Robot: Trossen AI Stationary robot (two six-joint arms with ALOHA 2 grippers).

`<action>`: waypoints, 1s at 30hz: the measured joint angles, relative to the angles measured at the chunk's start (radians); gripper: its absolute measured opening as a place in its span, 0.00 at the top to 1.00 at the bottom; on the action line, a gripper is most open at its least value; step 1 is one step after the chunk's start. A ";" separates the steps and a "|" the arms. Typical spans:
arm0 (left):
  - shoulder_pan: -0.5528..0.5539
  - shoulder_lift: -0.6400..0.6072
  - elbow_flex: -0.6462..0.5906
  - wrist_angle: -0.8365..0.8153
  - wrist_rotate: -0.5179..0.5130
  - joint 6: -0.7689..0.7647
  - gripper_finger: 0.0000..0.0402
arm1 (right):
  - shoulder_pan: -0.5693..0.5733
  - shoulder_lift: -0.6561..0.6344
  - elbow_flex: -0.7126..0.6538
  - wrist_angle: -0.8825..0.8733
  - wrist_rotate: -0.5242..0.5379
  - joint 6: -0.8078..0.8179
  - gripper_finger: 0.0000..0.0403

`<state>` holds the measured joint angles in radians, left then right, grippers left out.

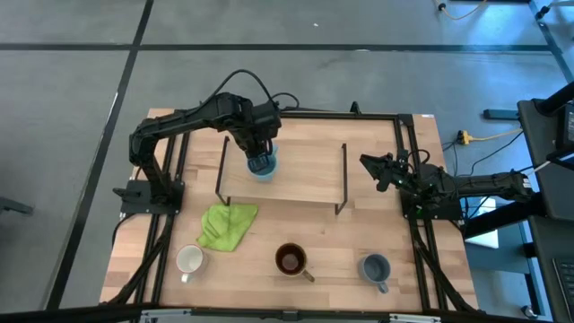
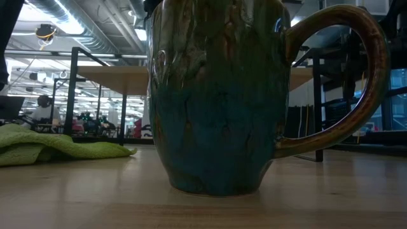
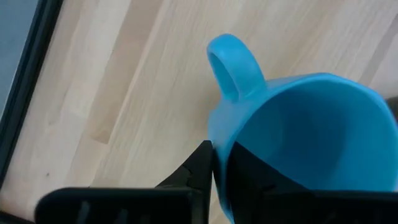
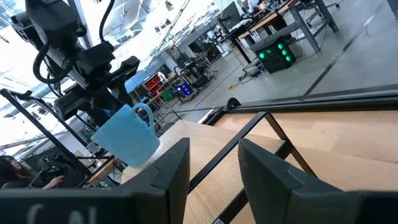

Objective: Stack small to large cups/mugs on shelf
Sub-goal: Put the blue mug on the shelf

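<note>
Left jaws pinch light blue mug rim | mug tilted above shelf

Light blue mug in your left gripper's grip

You see the light blue mug over pale wood boards, its handle pointing away, and the left gripper with dark fingers clamped on the rim.

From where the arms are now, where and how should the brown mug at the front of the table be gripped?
Grip the brown mug by its rim, coming straight down from above. It stands upright with its dark mouth open to the top, so one finger can go inside and one outside the wall. Choose the side opposite its handle, which points toward the grey mug.
</note>
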<state>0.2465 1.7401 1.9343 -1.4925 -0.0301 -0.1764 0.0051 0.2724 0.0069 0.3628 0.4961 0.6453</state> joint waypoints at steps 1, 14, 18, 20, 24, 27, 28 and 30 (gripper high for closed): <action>0.000 0.000 0.000 0.001 -0.001 0.000 0.94 | 0.000 0.000 0.000 0.000 0.000 0.000 0.66; 0.002 0.028 -0.001 0.024 -0.001 0.016 0.93 | 0.000 0.000 0.000 0.000 0.000 0.000 0.66; 0.018 0.037 -0.003 0.028 -0.009 0.019 0.93 | 0.000 0.000 0.000 0.000 0.000 0.000 0.66; 0.026 0.034 -0.002 0.049 -0.011 0.022 0.92 | 0.000 0.000 0.000 0.000 0.000 0.000 0.66; 0.038 0.034 -0.002 0.033 -0.010 0.022 0.91 | 0.000 0.000 0.000 0.000 0.000 0.000 0.66; 0.038 0.034 -0.002 0.030 0.002 0.021 0.91 | 0.000 0.000 0.000 0.000 0.000 0.000 0.66; 0.038 0.034 -0.002 0.025 0.002 0.021 0.91 | 0.000 0.000 0.000 0.000 0.000 0.000 0.66; 0.037 0.034 -0.002 0.025 0.003 0.021 0.91 | 0.000 0.000 0.000 0.000 0.000 0.000 0.66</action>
<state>0.2840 1.7741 1.9324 -1.4673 -0.0269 -0.1558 0.0051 0.2726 0.0067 0.3626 0.4961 0.6453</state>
